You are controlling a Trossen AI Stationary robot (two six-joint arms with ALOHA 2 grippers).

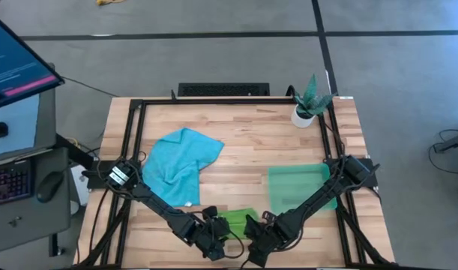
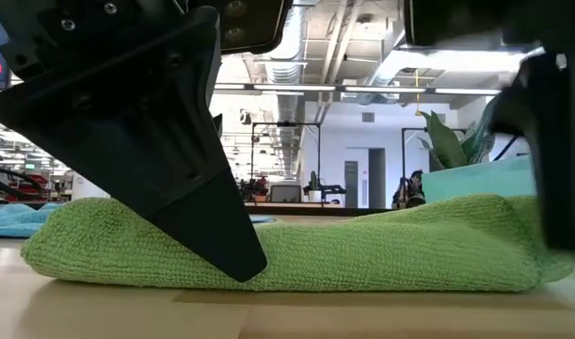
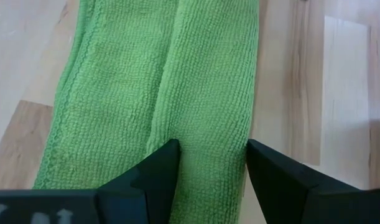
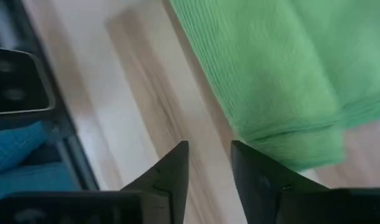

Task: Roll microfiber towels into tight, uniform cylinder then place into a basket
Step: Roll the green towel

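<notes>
My left gripper (image 3: 208, 165) straddles a raised fold of the lime green towel (image 3: 177, 87): one finger (image 3: 155, 171) on each side, spread wide and pressing against the cloth, so I am clasping that ridge rather than hanging free. From above, this happens at the bottom centre of the frame, where the lime green towel (image 1: 240, 220) shows only as a small patch between my two wrists; the rest is hidden under my arms. The level view shows the same towel (image 2: 362, 250) as a long, low, flattened roll across the middle of the frame, with one dark finger (image 2: 188, 188) planted on its left part and most of my hardware cut off by the upper edge.

My right gripper (image 4: 208, 162) sits over bare wood just beside the towel's folded edge (image 4: 289, 81); its fingers stand slightly apart with nothing between them.

The turquoise towel (image 1: 182, 161) lies crumpled left of centre in the overhead frame, well apart from both grippers. The basket (image 1: 300, 187) sits right of centre, partly covered by my right arm, so I cannot make out its near wall. A small potted plant (image 1: 309, 101) stands at the table's upper right corner.
</notes>
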